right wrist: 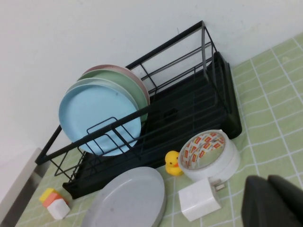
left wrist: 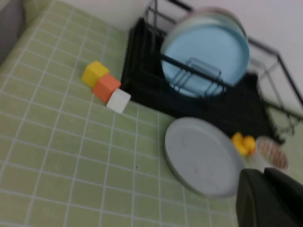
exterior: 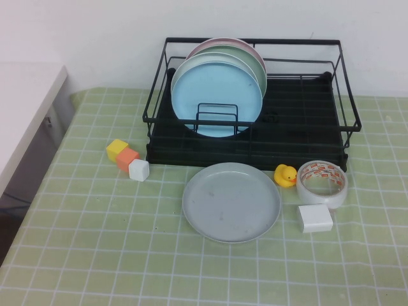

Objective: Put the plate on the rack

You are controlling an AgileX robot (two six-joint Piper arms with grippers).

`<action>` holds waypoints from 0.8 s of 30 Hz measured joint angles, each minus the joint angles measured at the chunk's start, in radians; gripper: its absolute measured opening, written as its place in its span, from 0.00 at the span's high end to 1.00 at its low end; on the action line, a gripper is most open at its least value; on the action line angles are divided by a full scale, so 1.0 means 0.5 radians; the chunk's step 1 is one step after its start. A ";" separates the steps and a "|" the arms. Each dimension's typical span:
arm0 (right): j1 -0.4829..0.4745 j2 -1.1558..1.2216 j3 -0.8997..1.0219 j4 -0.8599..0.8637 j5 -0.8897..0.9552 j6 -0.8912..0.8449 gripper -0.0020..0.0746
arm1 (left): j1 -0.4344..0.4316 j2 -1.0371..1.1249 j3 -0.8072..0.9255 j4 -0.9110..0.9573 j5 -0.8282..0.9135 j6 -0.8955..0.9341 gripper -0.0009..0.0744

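The light grey plate [exterior: 231, 201] lies flat on the green checked cloth, just in front of the black wire rack [exterior: 306, 121]. The rack holds a light blue plate [exterior: 217, 95], a pale green one and a pink one upright in its left half. Neither gripper shows in the high view. My left gripper [left wrist: 263, 172] shows as two dark fingers close together, empty, above the cloth beside the grey plate [left wrist: 203, 156]. My right gripper [right wrist: 267, 179] looks the same, empty, near the white charger [right wrist: 199, 203]. The grey plate [right wrist: 128, 201] and the rack [right wrist: 199, 94] also show there.
A yellow rubber duck [exterior: 285, 174], a tape roll [exterior: 322, 183] and a white charger block [exterior: 315, 218] sit right of the plate. Yellow, orange and white cubes [exterior: 128, 159] sit to its left. A white table edge [exterior: 25, 115] stands at far left.
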 joint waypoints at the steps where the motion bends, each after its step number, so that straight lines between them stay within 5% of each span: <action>1: 0.000 0.000 0.000 0.000 0.000 -0.009 0.98 | 0.000 0.119 -0.118 -0.011 0.076 0.114 0.99; 12: 0.000 0.000 0.000 0.081 0.119 -0.014 0.98 | 0.000 1.227 -1.099 -0.397 0.364 1.168 0.98; 15: 0.000 0.000 0.000 0.084 0.197 -0.017 0.98 | -0.004 1.495 -1.246 -0.416 0.441 1.262 0.87; 20: 0.000 0.000 0.000 0.084 0.236 -0.017 0.98 | -0.180 1.930 -1.440 -0.340 0.564 1.270 0.55; 24: 0.000 0.000 0.000 0.084 0.240 -0.031 0.98 | -0.401 2.192 -1.625 -0.091 0.576 1.037 0.46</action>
